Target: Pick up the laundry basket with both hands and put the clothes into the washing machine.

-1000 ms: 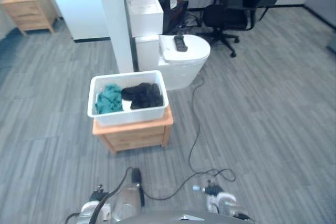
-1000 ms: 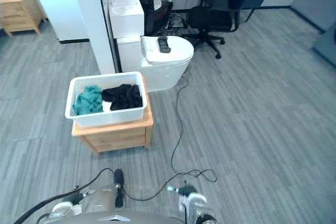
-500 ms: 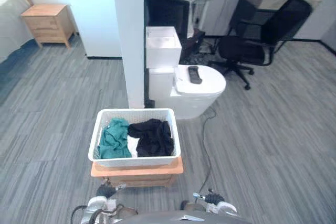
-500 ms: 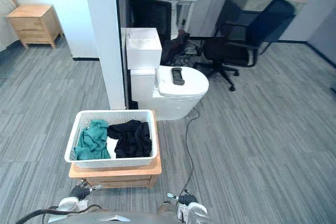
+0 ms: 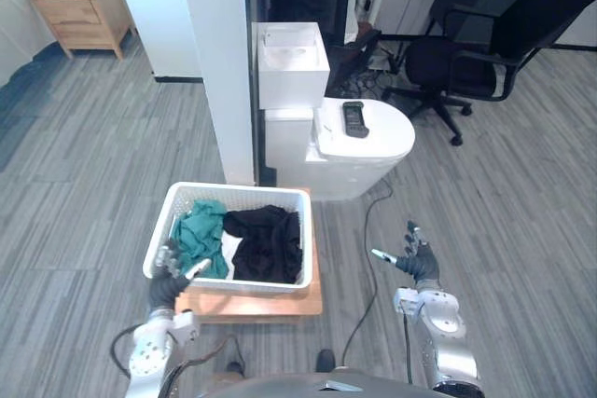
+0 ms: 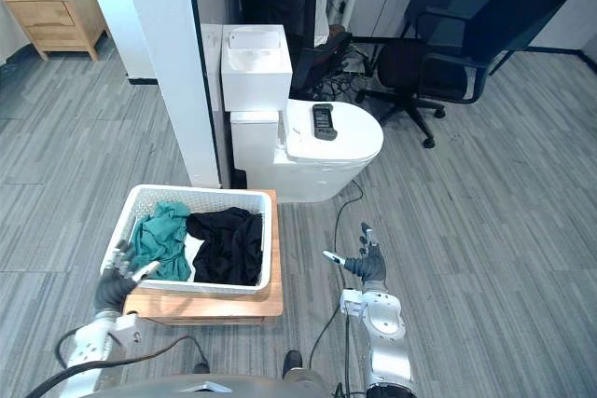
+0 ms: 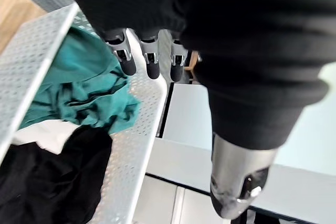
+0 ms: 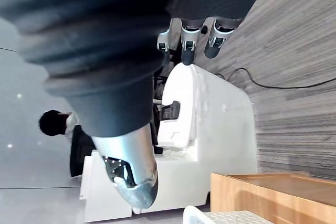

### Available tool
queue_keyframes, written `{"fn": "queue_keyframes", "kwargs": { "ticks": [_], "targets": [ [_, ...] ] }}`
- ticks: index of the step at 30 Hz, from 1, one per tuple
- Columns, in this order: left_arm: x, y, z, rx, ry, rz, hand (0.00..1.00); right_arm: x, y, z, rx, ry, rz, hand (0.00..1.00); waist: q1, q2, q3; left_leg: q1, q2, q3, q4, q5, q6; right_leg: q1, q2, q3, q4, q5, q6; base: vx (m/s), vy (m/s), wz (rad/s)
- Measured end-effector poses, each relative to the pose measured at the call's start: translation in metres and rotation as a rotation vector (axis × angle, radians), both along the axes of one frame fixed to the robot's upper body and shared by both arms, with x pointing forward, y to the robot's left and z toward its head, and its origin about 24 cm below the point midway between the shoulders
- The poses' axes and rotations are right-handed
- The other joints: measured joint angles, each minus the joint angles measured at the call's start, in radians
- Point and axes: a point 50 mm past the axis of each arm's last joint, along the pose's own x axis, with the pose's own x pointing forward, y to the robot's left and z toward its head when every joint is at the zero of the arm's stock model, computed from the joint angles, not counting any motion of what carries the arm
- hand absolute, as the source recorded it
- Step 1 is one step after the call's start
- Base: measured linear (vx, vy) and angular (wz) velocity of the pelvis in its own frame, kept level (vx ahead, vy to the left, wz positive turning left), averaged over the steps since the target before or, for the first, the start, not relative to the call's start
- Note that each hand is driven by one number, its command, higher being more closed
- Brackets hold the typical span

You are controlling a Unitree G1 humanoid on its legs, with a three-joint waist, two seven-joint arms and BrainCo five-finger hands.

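A white perforated laundry basket (image 5: 239, 189) sits on a low wooden stand (image 5: 280, 303), holding a teal cloth (image 5: 201, 233) and a black cloth (image 5: 269, 243). My left hand (image 5: 168, 279) is at the basket's near-left corner with straight fingers (image 7: 147, 62) just over the rim (image 7: 140, 129); I cannot tell whether they touch it. My right hand (image 5: 416, 262) is open over the floor, well to the right of the basket and clear of it. Behind the basket stands a white toilet, also in the right wrist view (image 8: 210, 119), lid shut.
A dark remote (image 5: 354, 118) lies on the toilet's lid, with a white box (image 5: 291, 67) beside it. A white pillar (image 5: 219, 62) rises right behind the basket. A black office chair (image 5: 466, 62) stands back right, a wooden nightstand (image 5: 84, 8) back left.
The camera has shifted over the frames. Both hands have risen into view: the left up to the basket's near-left corner, the right out over the floor to its right.
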Motion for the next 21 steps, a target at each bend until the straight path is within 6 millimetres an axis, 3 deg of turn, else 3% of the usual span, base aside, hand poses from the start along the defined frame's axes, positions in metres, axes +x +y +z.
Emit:
{"fn": "queue_keyframes", "kwargs": {
  "ticks": [3, 9, 14, 17, 21],
  "targets": [
    [-0.001, 0.011, 0.016, 0.024, -0.063, 0.057, 0.0, 0.004, 0.003, 0.012, -0.027, -0.051, 0.033, 0.0, 0.002, 0.007, 0.002, -0.005, -0.01, -0.004, 0.007, -0.006, 0.003, 0.007, -0.009, -0.002, -0.012, 0.007, 0.002, -0.01, 0.026, 0.04],
    [-0.006, 0.025, 0.018, 0.046, -0.058, 0.122, 0.0, 0.01, 0.021, 0.016, -0.02, -0.064, 0.125, 0.0, 0.007, 0.018, 0.008, -0.024, -0.013, -0.012, 0.023, -0.013, 0.008, 0.007, -0.011, -0.01, -0.028, 0.018, 0.004, -0.03, 0.006, 0.03],
    [0.003, 0.033, 0.02, 0.117, -0.036, 0.16, 0.0, 0.03, 0.041, 0.021, -0.019, -0.078, 0.22, 0.0, 0.011, 0.02, 0.009, -0.026, -0.014, -0.011, 0.026, -0.013, 0.008, 0.007, -0.012, -0.01, -0.033, 0.026, -0.001, -0.02, 0.002, -0.01],
    [0.019, 0.027, 0.016, 0.149, -0.021, 0.125, 0.0, 0.043, 0.053, 0.008, -0.017, -0.017, 0.278, 0.0, 0.022, 0.021, 0.01, -0.04, -0.017, -0.009, 0.038, -0.012, 0.009, 0.007, -0.011, -0.006, -0.053, 0.043, -0.004, -0.05, 0.006, -0.01],
    [0.028, 0.009, 0.002, 0.133, 0.028, 0.018, 0.0, 0.045, 0.063, -0.018, 0.024, 0.11, 0.317, 0.0, 0.027, 0.027, 0.013, -0.039, -0.016, -0.002, 0.039, -0.012, 0.009, 0.007, -0.01, 0.0, -0.061, 0.05, -0.005, -0.04, -0.002, -0.05]
  ]
}}
